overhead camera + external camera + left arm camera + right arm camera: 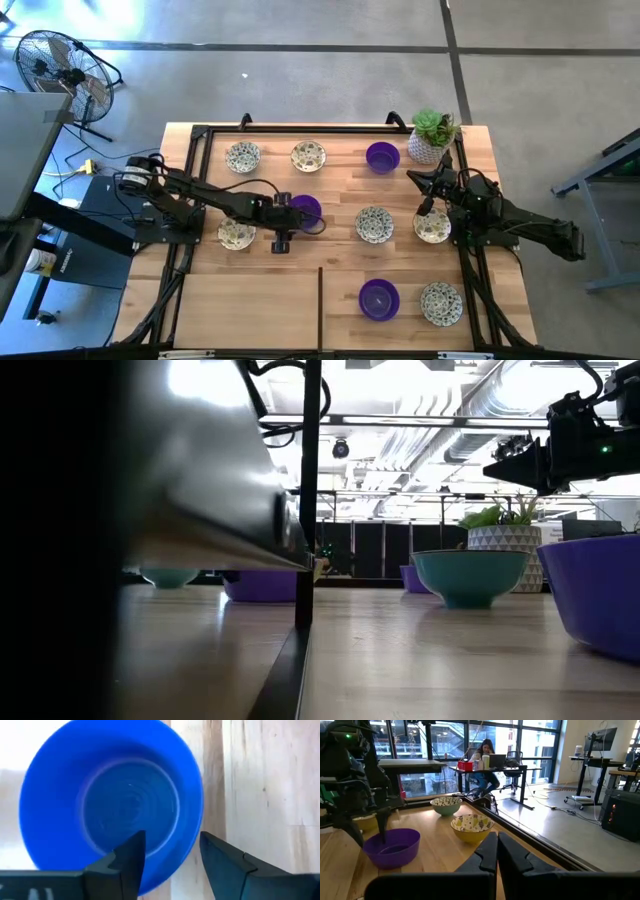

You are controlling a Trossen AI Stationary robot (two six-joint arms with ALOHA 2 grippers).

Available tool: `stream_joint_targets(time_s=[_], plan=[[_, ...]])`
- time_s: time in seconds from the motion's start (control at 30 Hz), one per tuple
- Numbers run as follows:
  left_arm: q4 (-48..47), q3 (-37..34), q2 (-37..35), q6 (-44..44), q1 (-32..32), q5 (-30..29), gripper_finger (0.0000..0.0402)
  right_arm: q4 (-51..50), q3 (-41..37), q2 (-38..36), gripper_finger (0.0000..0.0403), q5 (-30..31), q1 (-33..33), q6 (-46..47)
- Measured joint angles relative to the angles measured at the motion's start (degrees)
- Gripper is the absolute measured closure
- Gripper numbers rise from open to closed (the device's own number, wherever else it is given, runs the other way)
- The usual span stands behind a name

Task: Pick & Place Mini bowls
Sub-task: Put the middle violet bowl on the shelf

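The left gripper (291,222) stands at the purple bowl (305,210), just left of the desk (250,290) centre, jaws parted astride its rim at about eight o'clock, not yet clamped. For a sound grip, the inspector advises seating one finger inside before closing. The right gripper (496,851), clenched and empty, waits near the plant pot (427,146).

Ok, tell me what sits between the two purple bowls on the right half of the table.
In the high view, a patterned bowl lies between the back purple bowl and the front purple bowl; otherwise bare wood.
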Motion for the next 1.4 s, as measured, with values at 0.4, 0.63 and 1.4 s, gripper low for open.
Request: stream_joint_targets(time_s=[0.4,0.63,1.4], plan=[[0.0,0.0,-0.1,1.7,0.0,1.8,0.0380,0.0,0.0,0.0,0.0402,0.0,0.0,0.0],[-4.8,4.0,-0.3,3.2,0.0,2.8,0.0388,0.0,0.0,0.0,0.0402,0.0,0.0,0.0],[-42.6,24.3,-7.7,-28.8,-11.7,8.7,0.0400,0.1,0.0,0.0,0.0402,0.0,0.0,0.0]])
